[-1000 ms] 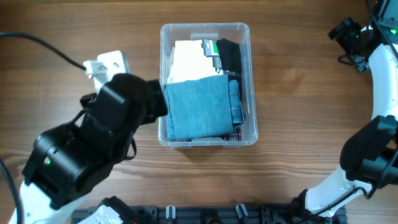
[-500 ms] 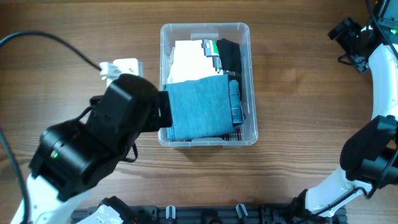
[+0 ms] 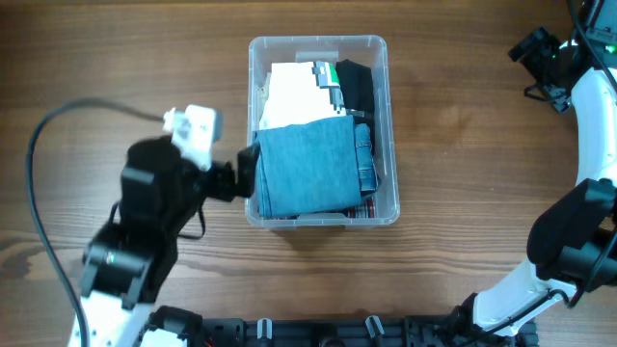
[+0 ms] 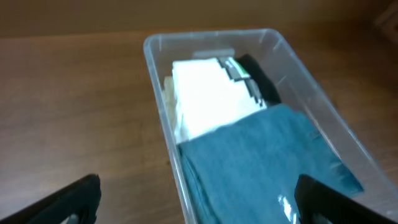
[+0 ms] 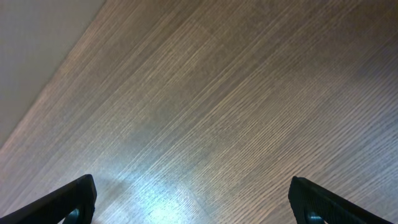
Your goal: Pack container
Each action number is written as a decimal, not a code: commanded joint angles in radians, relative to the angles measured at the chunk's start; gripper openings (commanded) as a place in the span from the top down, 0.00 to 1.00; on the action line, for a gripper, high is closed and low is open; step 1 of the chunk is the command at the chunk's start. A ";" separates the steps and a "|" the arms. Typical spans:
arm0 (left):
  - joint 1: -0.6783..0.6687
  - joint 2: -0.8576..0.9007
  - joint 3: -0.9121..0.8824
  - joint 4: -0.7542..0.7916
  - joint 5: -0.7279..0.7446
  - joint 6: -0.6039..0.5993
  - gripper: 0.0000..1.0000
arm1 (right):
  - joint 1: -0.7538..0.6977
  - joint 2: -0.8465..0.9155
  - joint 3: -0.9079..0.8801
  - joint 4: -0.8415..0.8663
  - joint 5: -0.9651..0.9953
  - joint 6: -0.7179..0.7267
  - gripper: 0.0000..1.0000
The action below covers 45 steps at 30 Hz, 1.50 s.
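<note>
The container point(image 3: 391, 125) is a clear plastic tub at the table's middle, also in the left wrist view point(image 4: 159, 106). It holds a folded blue cloth point(image 3: 308, 169) point(image 4: 261, 162) on top, a white folded item point(image 3: 294, 94) point(image 4: 208, 93) behind it, and dark items along its right side. My left gripper point(image 3: 246, 173) point(image 4: 198, 202) is open and straddles the tub's left wall, one finger outside, one over the blue cloth. My right gripper point(image 5: 193, 202) is open and empty over bare wood at the far right.
The right arm point(image 3: 588, 106) curves along the table's right edge. A black cable point(image 3: 58, 125) loops over the left side. A dark rail point(image 3: 318, 333) runs along the front edge.
My left arm has moved down and its wrist has turned. The gripper stays at the tub's left wall. The tub's contents and right arm have not moved.
</note>
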 commanded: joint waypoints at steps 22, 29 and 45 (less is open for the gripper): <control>0.261 -0.813 -0.817 0.706 0.171 0.077 0.00 | 0.007 0.009 0.002 0.003 -0.005 0.014 0.00; 0.261 -0.842 -0.852 0.699 0.126 0.090 0.00 | 0.007 0.009 0.002 0.003 -0.005 0.014 0.00; 0.295 -0.841 -0.852 0.469 0.061 0.097 0.00 | 0.007 0.009 0.002 0.003 -0.005 0.014 0.00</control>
